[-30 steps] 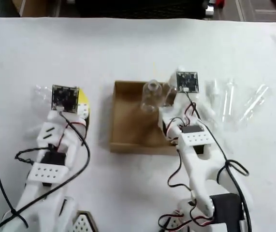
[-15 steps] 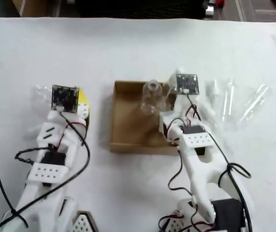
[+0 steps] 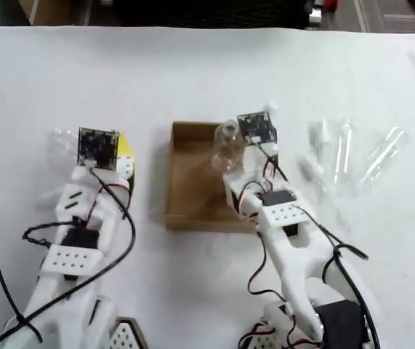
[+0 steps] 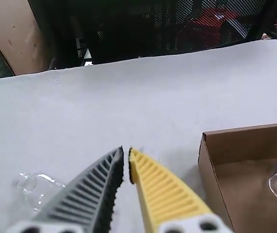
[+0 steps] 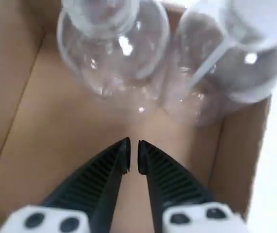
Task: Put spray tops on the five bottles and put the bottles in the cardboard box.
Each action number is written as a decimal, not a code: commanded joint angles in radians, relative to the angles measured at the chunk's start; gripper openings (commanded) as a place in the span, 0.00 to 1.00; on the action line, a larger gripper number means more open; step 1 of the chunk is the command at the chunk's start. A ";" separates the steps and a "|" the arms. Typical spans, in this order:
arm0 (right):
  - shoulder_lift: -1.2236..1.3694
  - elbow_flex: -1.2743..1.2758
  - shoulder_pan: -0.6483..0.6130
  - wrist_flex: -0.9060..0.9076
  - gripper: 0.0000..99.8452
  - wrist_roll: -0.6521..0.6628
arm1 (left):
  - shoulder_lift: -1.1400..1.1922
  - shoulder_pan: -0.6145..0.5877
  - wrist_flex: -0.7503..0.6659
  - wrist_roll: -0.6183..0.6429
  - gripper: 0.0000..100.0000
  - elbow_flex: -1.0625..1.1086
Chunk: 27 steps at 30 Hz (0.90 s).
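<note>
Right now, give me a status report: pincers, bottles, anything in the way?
Left pincer shut, empty, by a loose bottle. Right pincer shut, empty, over cardboard box. Bottle with spray top and open bottle inside. Nothing blocking.

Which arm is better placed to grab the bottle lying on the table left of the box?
Left. The left gripper is right beside that bottle, fingers shut; the right gripper is over the box.
</note>
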 commanded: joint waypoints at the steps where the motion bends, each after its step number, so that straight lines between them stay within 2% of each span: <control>1: -0.028 -0.005 -0.013 -0.090 0.02 0.015 | -0.016 0.010 -0.023 -0.012 0.02 -0.008; 8: 0.016 -0.012 -0.044 -0.125 0.02 0.017 | -0.016 0.010 -0.020 -0.012 0.02 -0.008; 14: 0.088 -0.014 -0.042 -0.257 0.02 0.017 | -0.016 0.010 -0.020 -0.012 0.02 -0.008; 27: 0.102 -0.025 -0.041 -0.269 0.02 0.017 | -0.016 0.010 -0.020 -0.011 0.02 -0.008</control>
